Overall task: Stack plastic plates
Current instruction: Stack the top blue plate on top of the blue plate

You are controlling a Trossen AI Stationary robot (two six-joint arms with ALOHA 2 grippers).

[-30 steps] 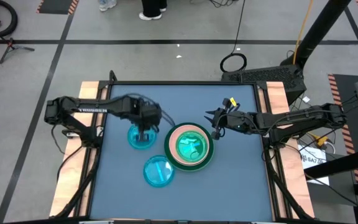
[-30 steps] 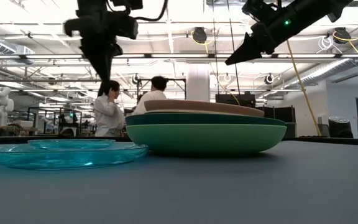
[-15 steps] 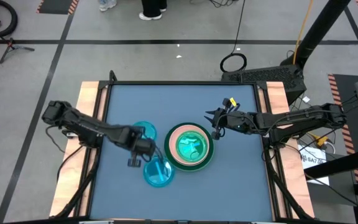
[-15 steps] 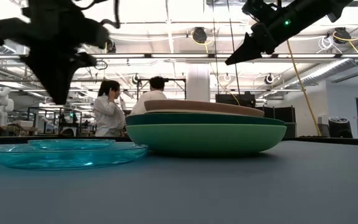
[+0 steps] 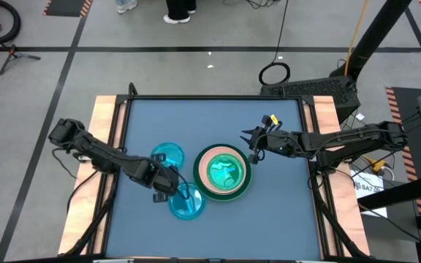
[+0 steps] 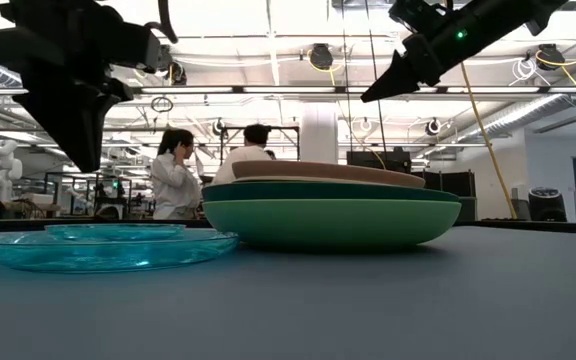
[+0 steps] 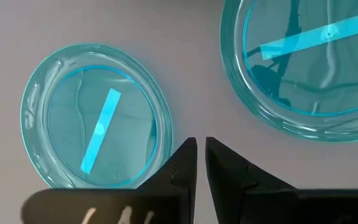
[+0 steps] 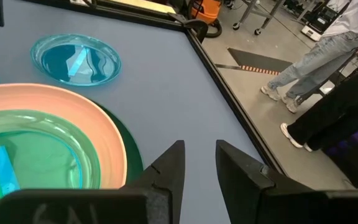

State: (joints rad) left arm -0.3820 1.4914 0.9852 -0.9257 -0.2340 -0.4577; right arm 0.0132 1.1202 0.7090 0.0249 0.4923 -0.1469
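L gripper [image 5: 165, 191], fingers nearly closed & empty, hovers btwn two loose cyan plates [image 7: 95, 134]: likely light, stiff, slick, so pinch the rim; R gripper [image 5: 251, 139], fingers narrowly apart, waits beside stack [image 5: 224, 172].

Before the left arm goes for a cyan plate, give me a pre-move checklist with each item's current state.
1. Left gripper empty: ok, jaws nearly shut on nothing, over bare table.
2. Jaws wide enough to take a rim: not ok, only a slit between them.
3. Cyan plates free to pick: ok, near plate and far plate lie apart, with the left gripper between them.
4. Stack level: ok in the low view.
5. Right gripper out of the way: ok, it hovers empty at the stack's right edge.
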